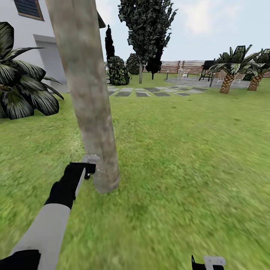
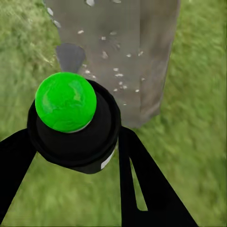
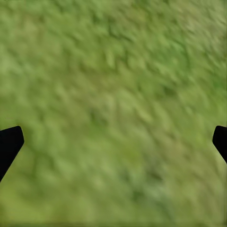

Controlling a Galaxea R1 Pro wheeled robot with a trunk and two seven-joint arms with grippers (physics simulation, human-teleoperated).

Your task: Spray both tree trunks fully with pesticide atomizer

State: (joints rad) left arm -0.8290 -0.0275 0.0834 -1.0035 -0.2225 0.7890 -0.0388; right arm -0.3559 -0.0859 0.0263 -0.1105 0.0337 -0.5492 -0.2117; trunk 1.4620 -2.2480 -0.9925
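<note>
1. Your left gripper (image 2: pixel 75 142) is closed around the pesticide atomizer (image 2: pixel 73 123). A black finger (image 2: pixel 151 184) presses on each side of the black bottle, and its round green top (image 2: pixel 66 100) faces the wrist camera.
2. In the head view, your left arm reaches forward on the left and holds the atomizer (image 1: pixel 90 161) low down, just beside the near tree trunk (image 1: pixel 88 93).
3. Small white specks of pesticide (image 2: pixel 116 71) dot the grey-tan bark in front of the atomizer. A few specks (image 1: pixel 98 169) float by the foot of the trunk too.
4. The trunk stands in the grass lawn (image 1: pixel 180 150) and leans a little to the left.
5. A second tree (image 1: pixel 144 30) with dark jagged leaves stands far back, near the brown fence (image 1: pixel 176 65).
6. Your right gripper (image 3: pixel 113 142) is open wide and holds nothing. Its two black fingertips (image 3: pixel 9 142) sit far apart over blurry grass (image 3: pixel 113 94).
7. A big dark leafy plant (image 1: pixel 22 86) grows on the far left, by the white house (image 1: pixel 48 48).
</note>
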